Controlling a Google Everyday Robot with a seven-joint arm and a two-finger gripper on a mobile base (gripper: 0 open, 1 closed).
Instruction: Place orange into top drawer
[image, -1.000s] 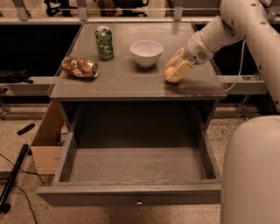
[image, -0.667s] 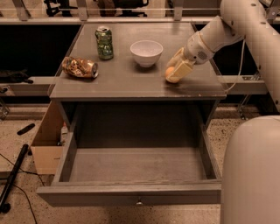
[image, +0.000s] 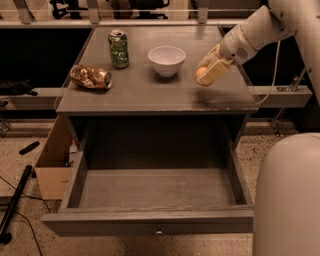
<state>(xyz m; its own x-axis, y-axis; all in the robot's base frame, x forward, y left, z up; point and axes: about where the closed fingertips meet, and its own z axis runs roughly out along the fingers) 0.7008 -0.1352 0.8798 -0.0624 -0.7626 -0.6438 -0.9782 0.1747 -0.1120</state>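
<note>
Gripper (image: 209, 71) clasps orange (image: 201, 74) near right edge of tabletop (image: 145, 95); top drawer (image: 150, 221) open.

White arm, cream gripper
Smooth white rounded arm (image: 260, 27) segments; a thin cable (image: 274, 65) hangs alongside; cream-coloured gripper (image: 207, 74) above the tabletop's (image: 150, 95) right side; bulky white body shell (image: 290, 200).

The cream, matt plastic-looking gripper (image: 206, 78), right of the glossy white round bowl (image: 167, 59), clasps the small round orange (image: 201, 74), whose skin is smooth and matt. Left of the bowl are a shiny green metal can (image: 119, 48) and a crushed, glossy brown-gold metal can. Below the bowl, the wide grey wooden top drawer (image: 150, 220) looks matt, with a small round metal knob (image: 159, 231).
</note>
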